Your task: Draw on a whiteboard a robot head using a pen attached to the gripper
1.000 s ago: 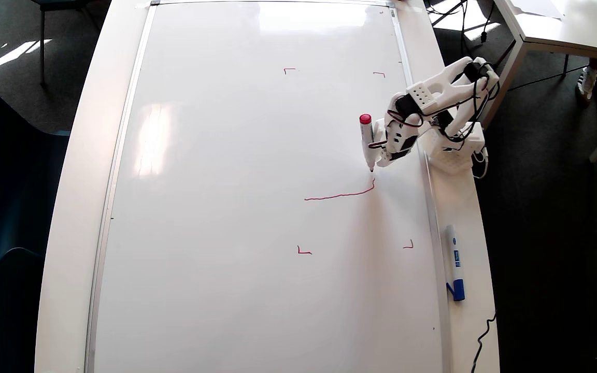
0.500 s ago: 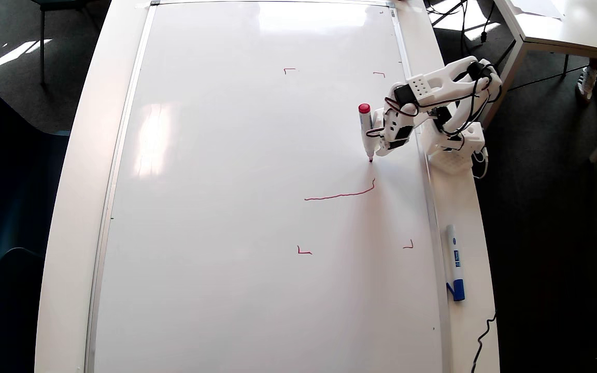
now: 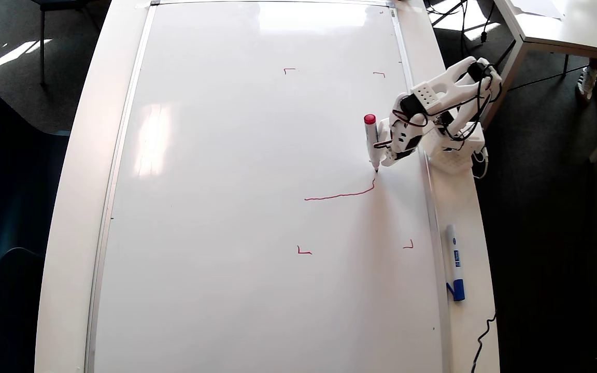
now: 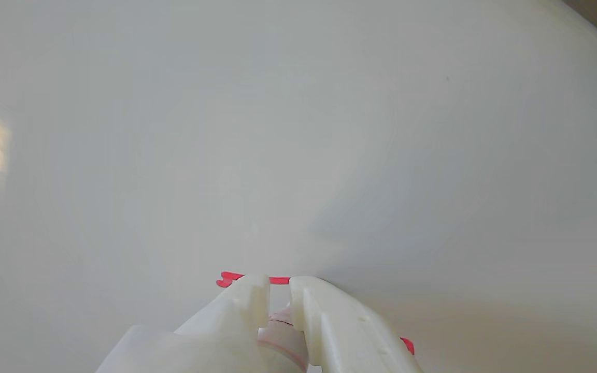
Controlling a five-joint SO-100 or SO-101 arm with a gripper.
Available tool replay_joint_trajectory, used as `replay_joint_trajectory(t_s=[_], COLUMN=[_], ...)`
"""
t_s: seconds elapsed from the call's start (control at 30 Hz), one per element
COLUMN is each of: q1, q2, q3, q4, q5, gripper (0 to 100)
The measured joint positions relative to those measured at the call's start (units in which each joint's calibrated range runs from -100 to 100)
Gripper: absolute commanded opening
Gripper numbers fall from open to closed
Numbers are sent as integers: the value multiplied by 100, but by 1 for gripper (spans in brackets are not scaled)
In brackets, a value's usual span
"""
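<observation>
The whiteboard covers most of the table in the overhead view and fills the wrist view. The robot head is only a wavy red line that curls up at its right end to the pen tip. The pen has a white barrel and a red cap end, and its tip touches the board. My white gripper is shut on the pen near the board's right edge. In the wrist view my gripper enters from below with its jaws close together, a piece of the pen between them and red ink just beyond.
Four small red corner marks frame the drawing area. A white marker with a blue cap lies on the table strip right of the board. The arm base stands there too. A second table is at the upper right.
</observation>
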Motion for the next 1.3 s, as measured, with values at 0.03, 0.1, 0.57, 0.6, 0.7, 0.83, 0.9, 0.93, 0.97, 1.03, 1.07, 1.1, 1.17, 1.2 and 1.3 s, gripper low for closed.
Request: replay_joint_trajectory(t_s=[0.03, 0.1, 0.57, 0.6, 0.7, 0.83, 0.9, 0.93, 0.97, 1.03, 1.07, 1.1, 1.17, 1.2, 1.3], q1=[68, 173, 1448, 1538, 1825, 2202, 2391, 2519, 2624, 2768, 2873, 3032, 3167, 3250, 3477], q2=[0, 0, 0, 0, 0, 0, 0, 0, 0, 0, 0, 0, 0, 0, 0], q3=[0, 0, 0, 0, 0, 0, 9, 9, 9, 9, 9, 9, 9, 9, 9], q4=[-34, -68, -76, -76, -76, -76, -76, -76, -76, -76, -76, -76, -76, -76, -76], q5=[16, 90, 919, 972, 1131, 1279, 1384, 1427, 1511, 1590, 1643, 1728, 1818, 1860, 1976], gripper=[1, 1, 1, 1, 1, 1, 1, 1, 1, 1, 1, 1, 1, 1, 1])
